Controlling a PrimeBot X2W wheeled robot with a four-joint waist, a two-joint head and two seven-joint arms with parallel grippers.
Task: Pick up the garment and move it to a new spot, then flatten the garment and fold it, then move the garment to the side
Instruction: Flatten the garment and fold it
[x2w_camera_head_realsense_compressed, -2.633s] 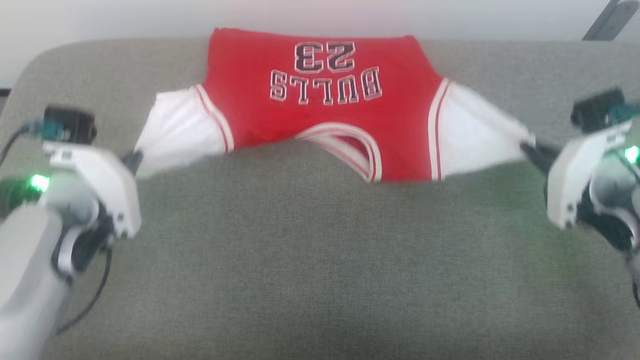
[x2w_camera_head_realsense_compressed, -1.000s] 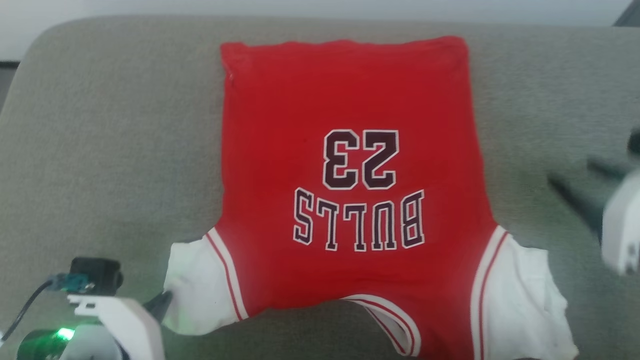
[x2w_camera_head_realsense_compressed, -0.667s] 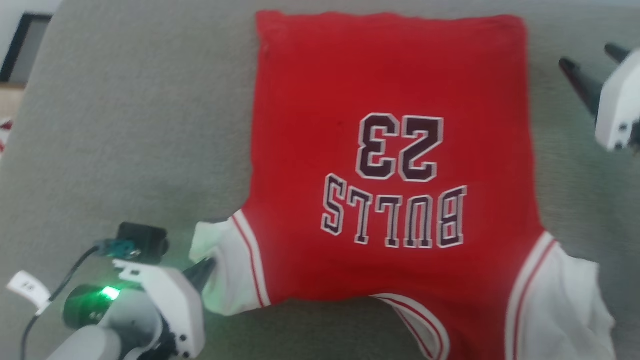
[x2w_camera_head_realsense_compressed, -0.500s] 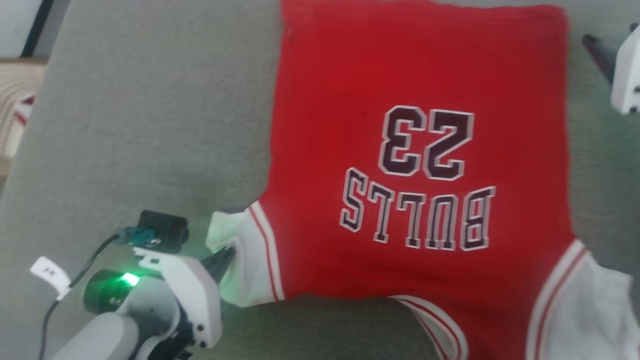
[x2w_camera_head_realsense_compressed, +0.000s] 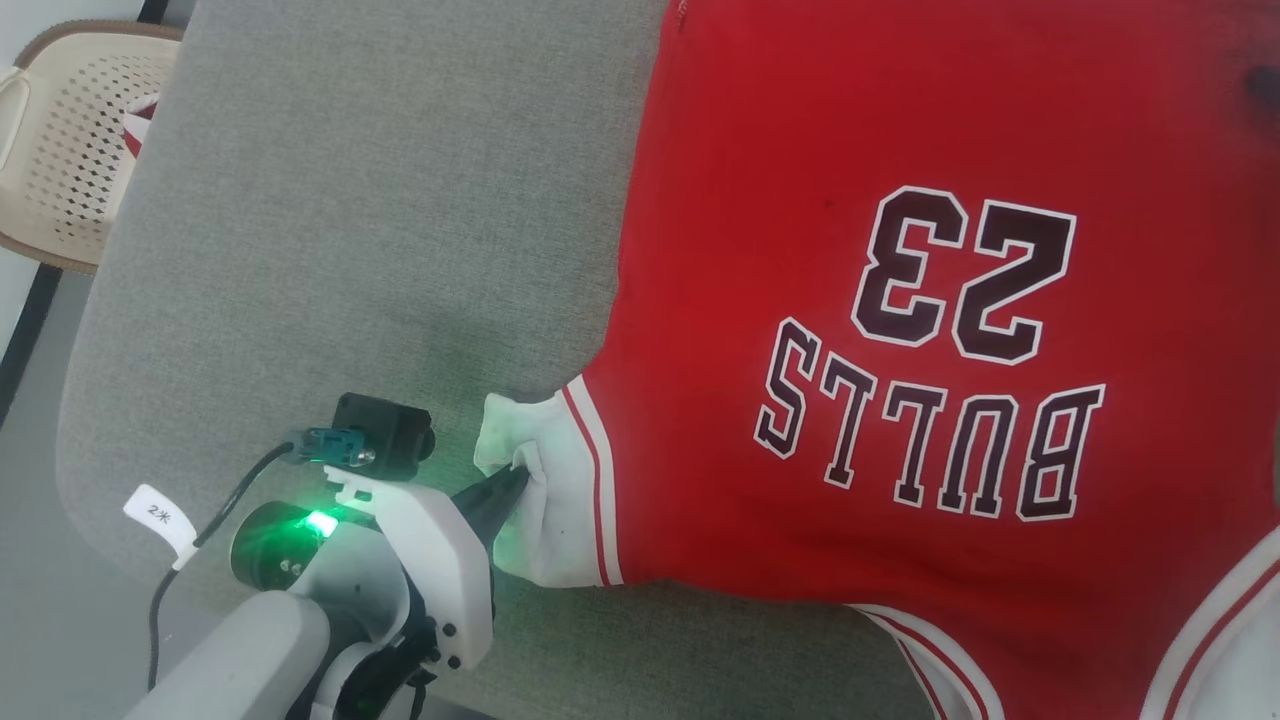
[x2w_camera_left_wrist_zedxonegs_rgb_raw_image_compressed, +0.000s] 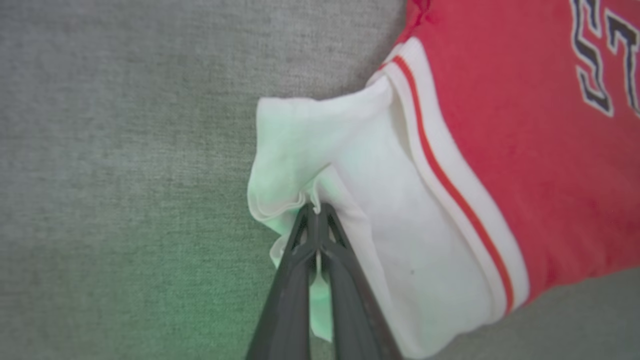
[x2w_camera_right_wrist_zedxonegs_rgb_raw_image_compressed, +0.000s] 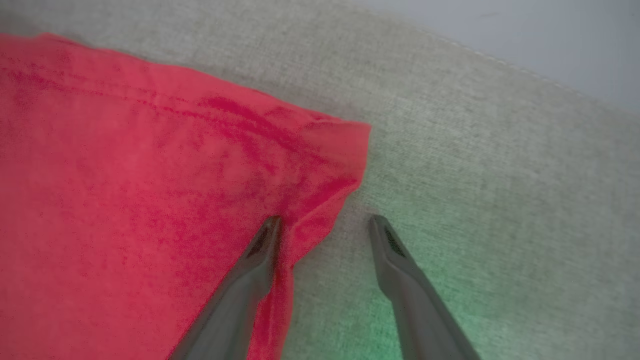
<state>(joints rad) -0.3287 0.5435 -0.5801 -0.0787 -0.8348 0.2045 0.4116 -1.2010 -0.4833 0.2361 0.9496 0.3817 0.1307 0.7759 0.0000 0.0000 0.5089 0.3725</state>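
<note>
Fingers (x2w_camera_left_wrist_zedxonegs_rgb_raw_image_compressed: 295, 260) of the left gripper (x2w_camera_left_wrist_zedxonegs_rgb_raw_image_compressed: 314, 207) are pressed tight together on the cuff of the white sleeve (x2w_camera_left_wrist_zedxonegs_rgb_raw_image_compressed: 360, 165), with a small fold of cloth bunched between the tips. That pinch is the same one it had a second ago. What has changed is on the other side. The right gripper (x2w_camera_right_wrist_zedxonegs_rgb_raw_image_compressed: 325, 222), which hung spread and empty beside the garment (x2w_camera_head_realsense_compressed: 900, 300) a moment ago, has now come down at the far hem corner (x2w_camera_right_wrist_zedxonegs_rgb_raw_image_compressed: 345, 145). Its jaws stand wide apart and hold nothing: one finger lies on the red cloth just inside the edge, and the other lies on the grey cushion (x2w_camera_head_realsense_compressed: 350, 200) just outside it. The shirt is spread face up on the cushion with its number and lettering upside down to the head camera, collar end nearest the robot. It looks larger and further right in the head view than before, which is the camera turning, not the cloth sliding; a pale perforated basket (x2w_camera_head_realsense_compressed: 70, 130) has come into the upper left corner. Carrying the shirt to its new spot appears done, and this reads as the flattening step. With one sleeve anchored and the opposite corner straddled, closing the right jaws would probably let the two arms pull the body taut, or start the first fold.
</note>
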